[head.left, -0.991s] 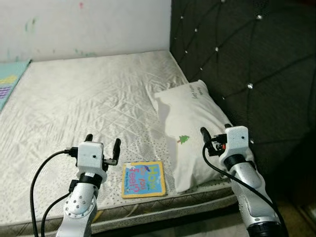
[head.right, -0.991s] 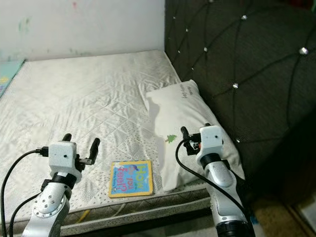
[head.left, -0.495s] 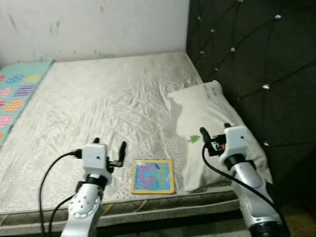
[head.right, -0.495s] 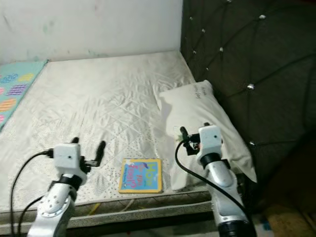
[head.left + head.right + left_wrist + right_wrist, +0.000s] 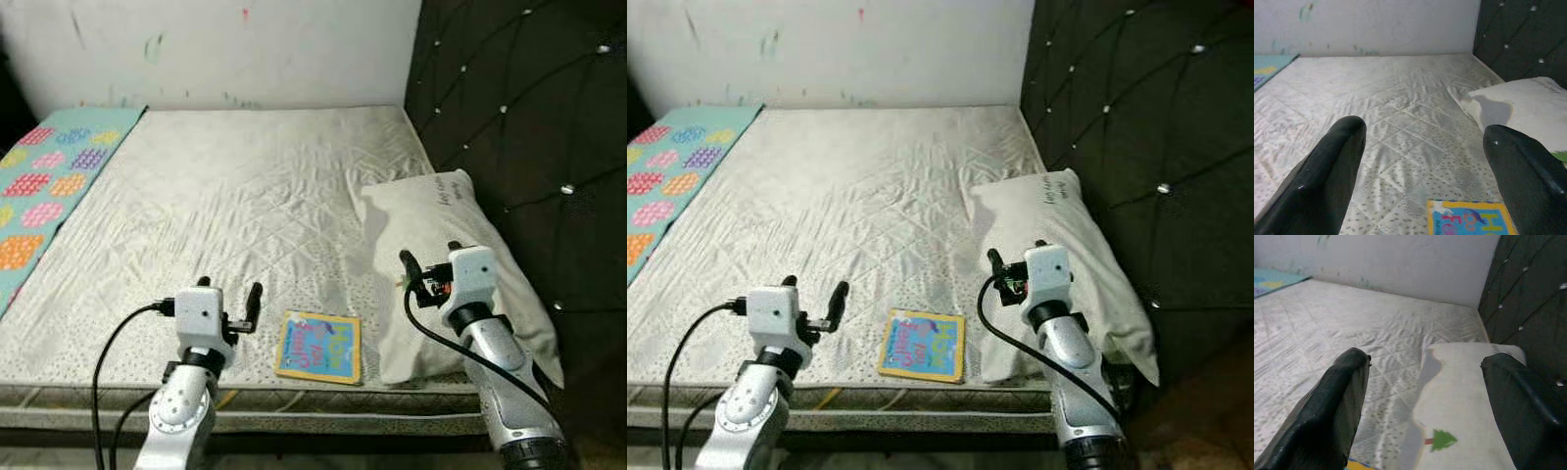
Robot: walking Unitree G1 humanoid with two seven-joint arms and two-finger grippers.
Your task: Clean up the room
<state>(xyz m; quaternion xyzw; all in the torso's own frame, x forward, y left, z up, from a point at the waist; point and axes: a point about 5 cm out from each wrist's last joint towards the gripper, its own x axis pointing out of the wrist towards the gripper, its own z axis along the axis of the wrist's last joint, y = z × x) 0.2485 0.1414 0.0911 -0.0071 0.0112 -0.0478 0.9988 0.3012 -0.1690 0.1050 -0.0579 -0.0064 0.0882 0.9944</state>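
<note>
A wide bed with a pale quilted mattress cover (image 5: pixel 225 206) is lying before the robot, reaching back to a white wall marked with small paint smudges (image 5: pixel 216 44). A dark tufted headboard with silver studs (image 5: pixel 529 117) is standing along the robot's right side of the bed. A white rectangular pillow with a small green tree print (image 5: pixel 446 259) is resting against the headboard near the front edge of the mattress, and its lower corner is hanging slightly over that edge. A small square picture book with a yellow border and blue cover (image 5: pixel 319 346) is lying flat on the mattress just beside the pillow, close to the front edge and between the two arms. A teal blanket patterned with coloured circles (image 5: pixel 49 186) is covering the far left side of the bed.

The left gripper (image 5: pixel 227 296) is hovering over the front of the mattress just to the left of the book, its two black fingers (image 5: pixel 1327 181) spread apart and holding nothing. The right gripper (image 5: pixel 428 262) is hanging above the lower part of the pillow, its fingers (image 5: pixel 1332 411) likewise parted and empty, with the tree print visible between them in the right wrist view.
</note>
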